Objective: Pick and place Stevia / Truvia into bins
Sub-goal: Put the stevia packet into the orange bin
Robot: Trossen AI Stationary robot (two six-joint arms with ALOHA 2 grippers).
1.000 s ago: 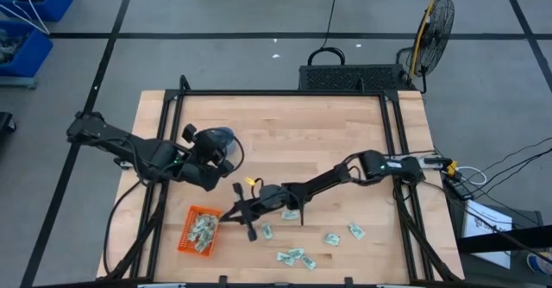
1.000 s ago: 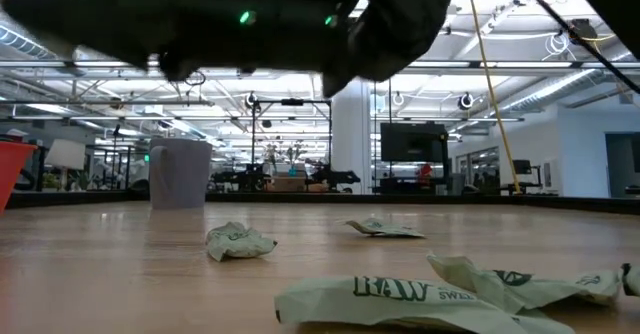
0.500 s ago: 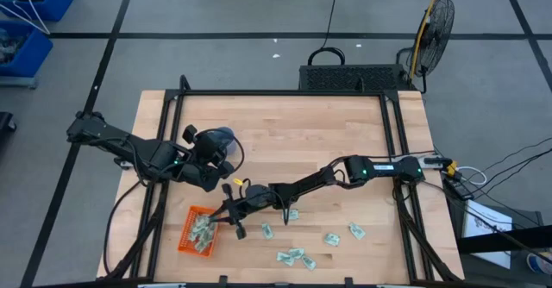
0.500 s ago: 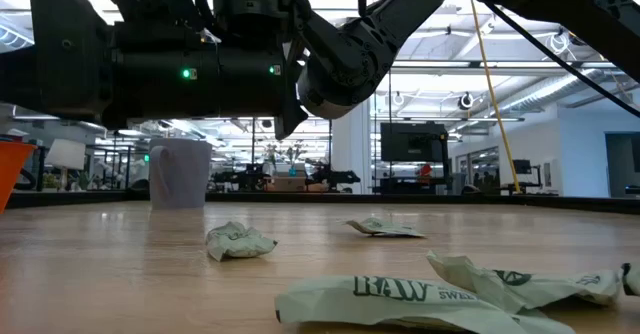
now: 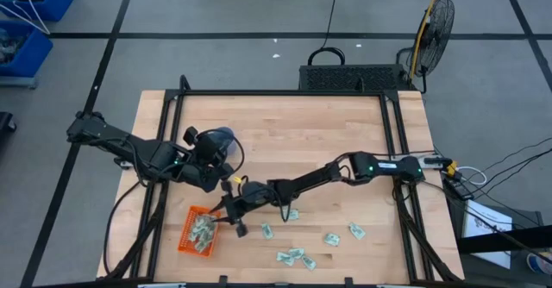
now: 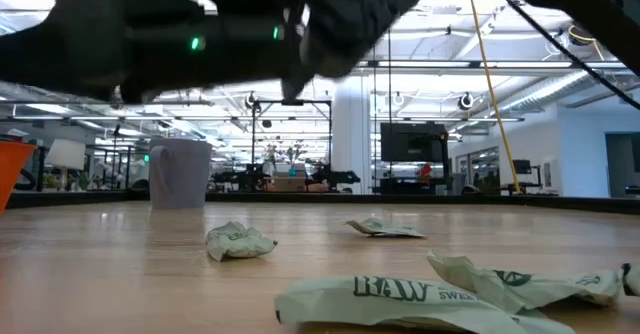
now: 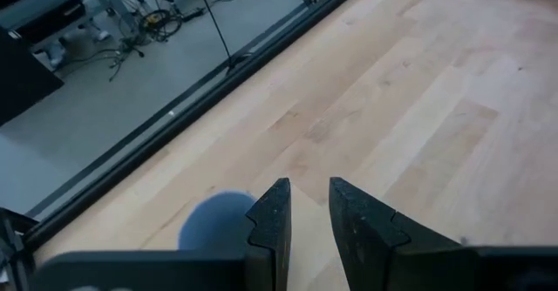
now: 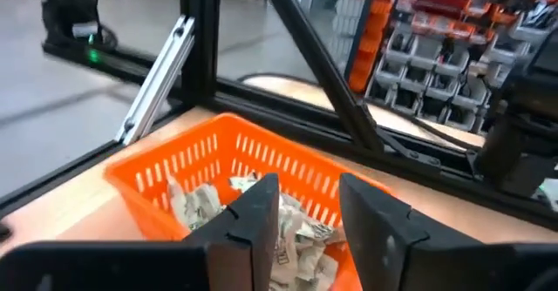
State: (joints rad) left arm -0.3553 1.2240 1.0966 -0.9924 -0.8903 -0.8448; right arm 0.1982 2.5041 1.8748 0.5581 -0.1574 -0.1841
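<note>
The orange bin [image 5: 199, 233] stands near the table's front left and holds several pale green and white Stevia sachets [image 8: 205, 206]. More sachets [image 5: 293, 255] lie loose on the wood to its right, and the low view shows some up close [image 6: 400, 299]. My right gripper [image 8: 307, 186] hovers open just above the bin's right rim [image 5: 226, 216], with nothing between its fingers. My left gripper [image 7: 309, 195] waits beside the blue cup [image 5: 221, 139]; its fingers stand a little apart with nothing between them.
The blue cup [image 7: 216, 223] stands upright on the table behind the bin. Black frame rails [image 5: 164, 150] run along the table's left and right edges. Bare wood [image 5: 310, 128] fills the far half. A fan [image 5: 431, 25] stands beyond the far right corner.
My right gripper has shifted a little toward the table's left edge, at the bin's right rim, sinking slightly. The left arm has kept still.
</note>
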